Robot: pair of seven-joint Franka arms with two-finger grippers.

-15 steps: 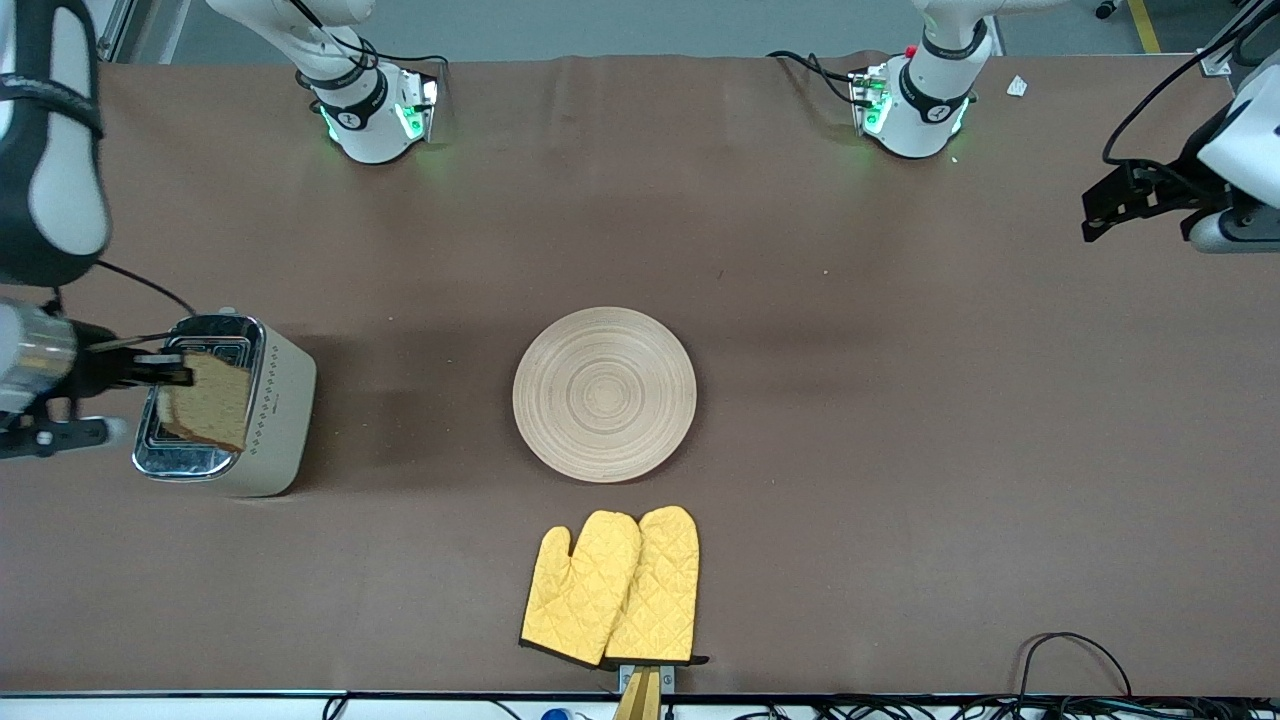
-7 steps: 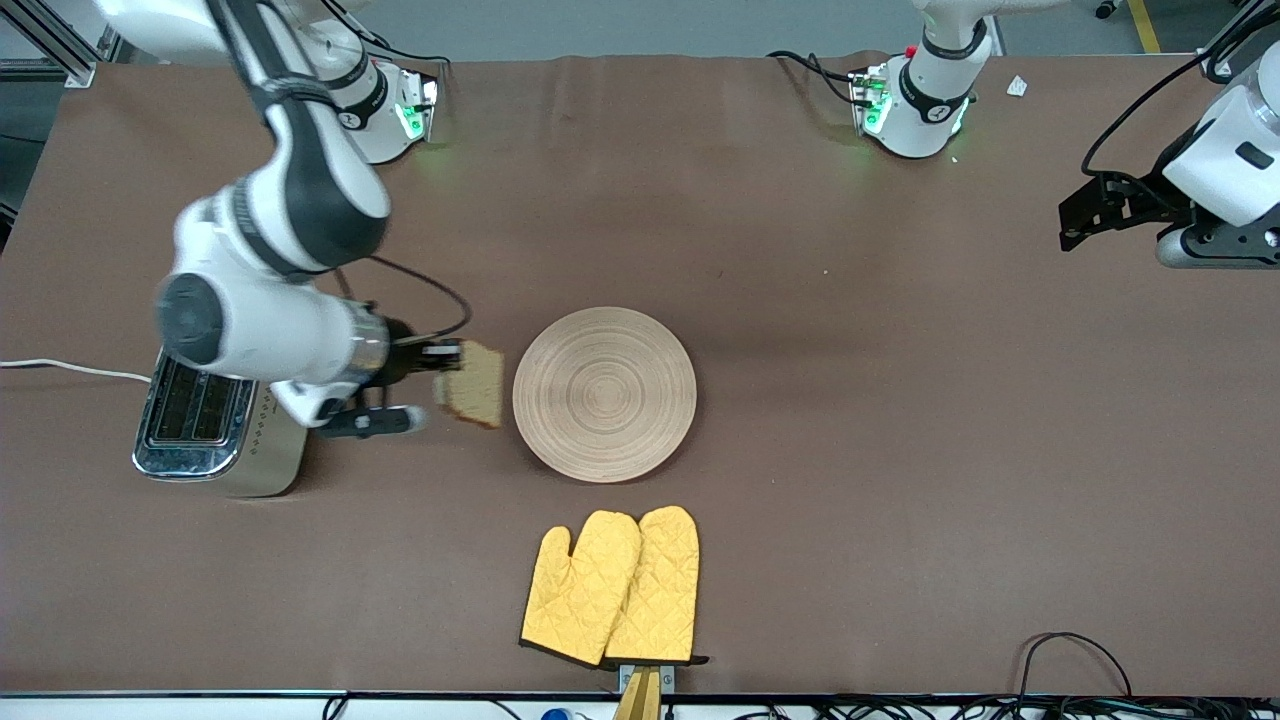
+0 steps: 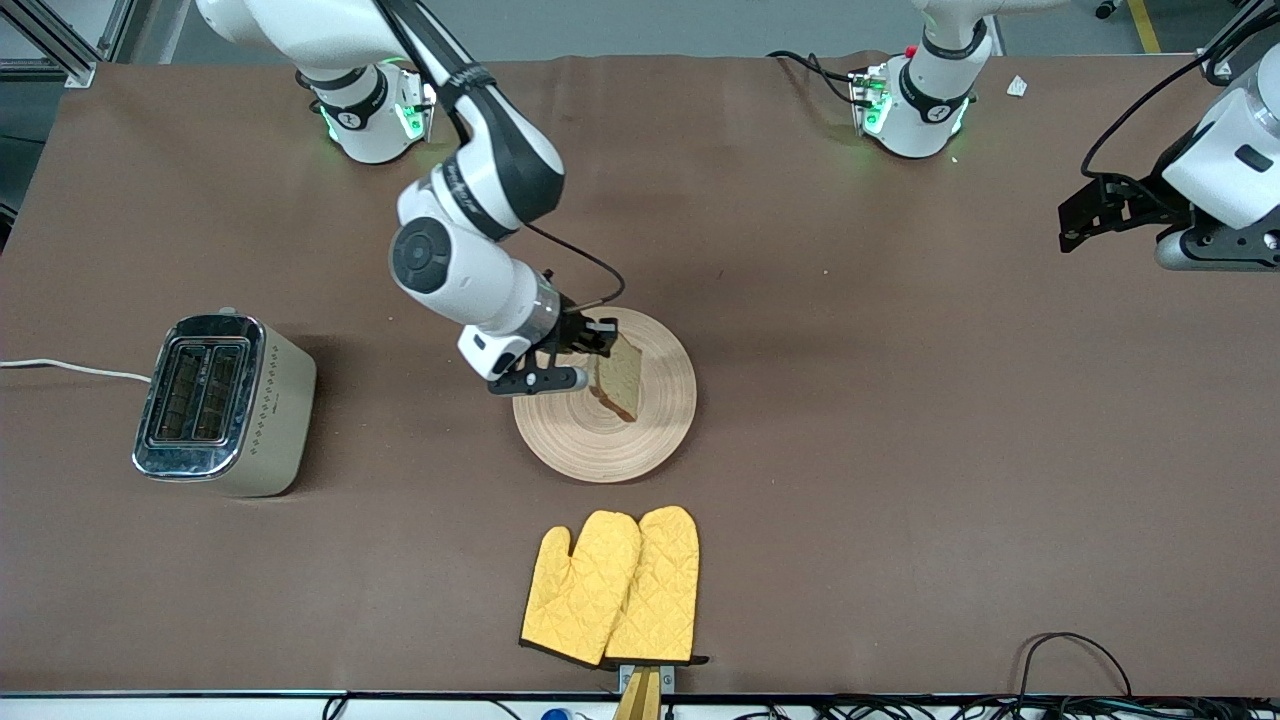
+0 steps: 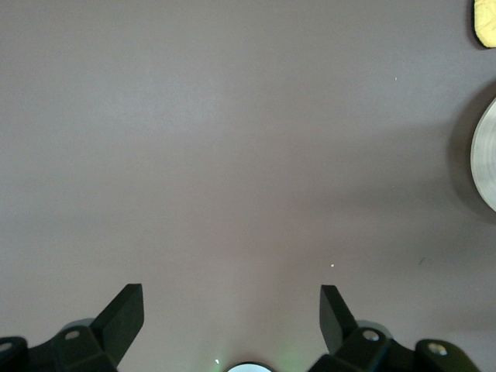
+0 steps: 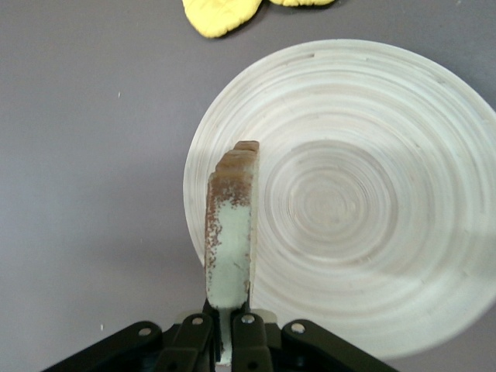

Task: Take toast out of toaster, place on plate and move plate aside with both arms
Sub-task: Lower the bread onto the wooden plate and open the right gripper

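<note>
Toast (image 3: pixel 620 378): squarish brown slice, darker crust, speckled face, much smaller than the plate; held on edge and tilted in the right claw (image 3: pixel 588 352), which is clamped on its top edge. Plate (image 3: pixel 655 440): round, pale wood with ring grain, lying flat on the brown tabletop (image 3: pixel 900 450) directly under the right claw, so the slice hangs over the plate, a little off its middle toward the left arm's end; whether its lower corner touches the wood cannot be told. Right wrist view shows the toast (image 5: pixel 231 225) edge-on, a thin slab with crust along one side, pinched between the two fingers (image 5: pixel 198 335), with the plate (image 5: pixel 387 194) spread below it; the front view gives the broad face instead. Right wrist view also catches the tips of the yellow oven mitts (image 5: pixel 221 14), which the front view shows as a pair (image 3: pixel 612 588) lying nearer the camera than the plate. Toaster (image 3: pixel 222 403) appears only in the front view, well apart from the right claw toward the right arm's end. Right arm reaches from its base out over the middle of the tabletop, elbow high, wrist angled down. Left arm waits: left claw (image 3: pixel 1082 212) hangs over the left arm's end of the tabletop, fingers spread wide and holding nothing; left wrist view shows both fingers (image 4: pixel 124 314) apart over bare tabletop, with a sliver of the plate (image 4: pixel 487 167) at the frame edge.
</note>
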